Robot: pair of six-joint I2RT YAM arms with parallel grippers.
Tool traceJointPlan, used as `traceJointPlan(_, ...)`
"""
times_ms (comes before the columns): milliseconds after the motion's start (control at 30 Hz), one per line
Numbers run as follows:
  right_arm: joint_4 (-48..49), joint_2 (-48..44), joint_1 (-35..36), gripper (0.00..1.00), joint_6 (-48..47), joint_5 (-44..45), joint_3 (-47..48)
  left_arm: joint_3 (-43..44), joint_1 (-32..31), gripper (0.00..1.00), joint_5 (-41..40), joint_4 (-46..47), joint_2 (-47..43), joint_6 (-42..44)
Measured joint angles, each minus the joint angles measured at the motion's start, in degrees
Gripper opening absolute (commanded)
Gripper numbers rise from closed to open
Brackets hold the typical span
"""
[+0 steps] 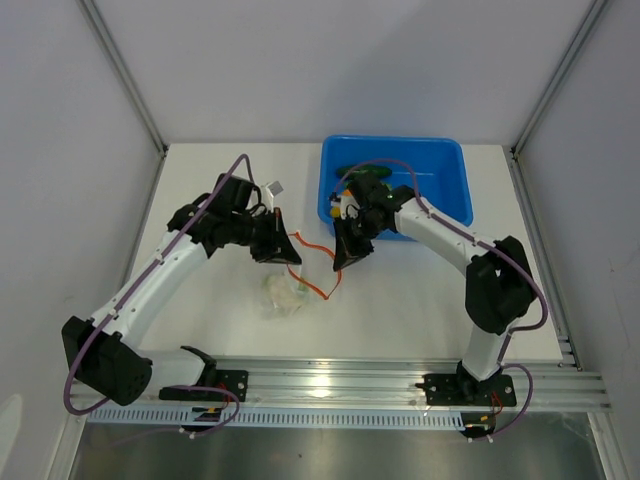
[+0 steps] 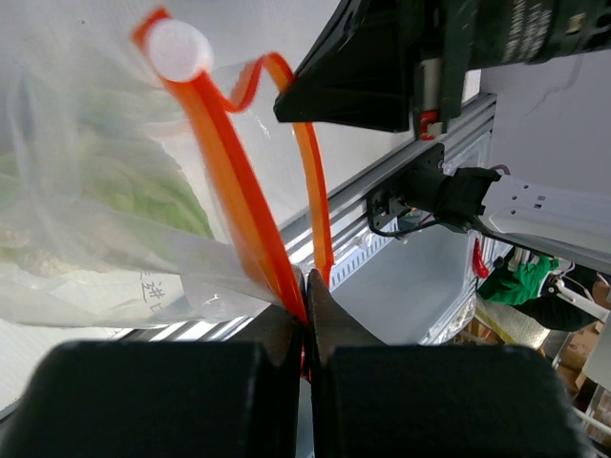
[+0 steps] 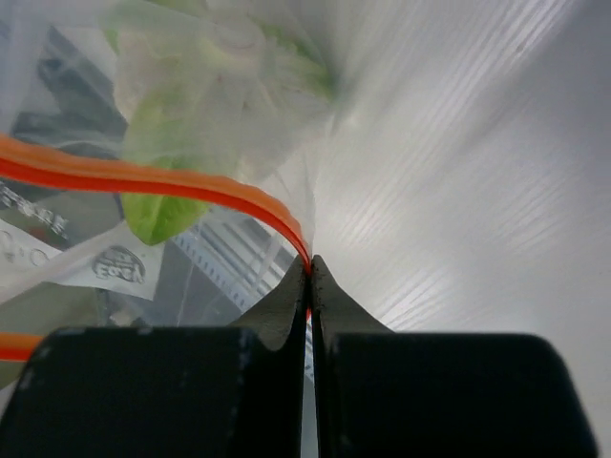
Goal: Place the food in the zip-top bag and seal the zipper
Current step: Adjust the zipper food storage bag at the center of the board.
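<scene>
Clear zip-top bag (image 1: 283, 295): cauliflower (image 3: 181, 124) inside | blue bin (image 1: 400, 141): dark green food (image 1: 366, 172)

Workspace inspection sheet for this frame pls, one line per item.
Surface: white table, no spills seen.
Job's things: zip-top bag on the table, cauliflower inside; zipper unsealed, looping between the arms; dark green food in the blue bin, partly hidden by the right arm.
Clutter: none seen.
Grippers: left end effector shut on zipper; right end effector shut on zipper.
Cables: purple cable along each arm, no snag seen.
Surroundings: white enclosure walls; aluminium rail at near edge.
</scene>
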Motion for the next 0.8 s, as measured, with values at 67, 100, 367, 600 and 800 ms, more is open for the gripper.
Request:
traceJointPlan(67, -1.2, 1.25, 0.07, 0.0, -0.74, 1.14, 3.48, -0.46, 0.0, 0.01, -0.33, 0.13, 0.0, 0.11)
traceJointPlan(100, -1.62, 1.73, 0.07, 0.0, -1.14, 1.81, 5.62, -0.74, 0.0, 0.0, -0.66, 0.07, 0.0, 0.24)
traceJointPlan(367, -5.11, 1.36, 1.09, 0.0, -2.47, 3.93, 23.98, -1.81, 0.0, 0.01, -5.4, -1.29, -3.17, 1.68)
traceJointPlan(600, -4.9, 0.39, 1.42, 0.0, -2.4, 1.84, 23.21, -2.34, 0.07, 0.01, -6.64, -1.16, -5.62, 1.73)
traceJointPlan(800, -5.99, 2.32, 1.88, 0.0, -2.19, 1.33, 23.04, -2.49, 0.07, 0.01, -6.93, -1.18, -4.94, 2.21)
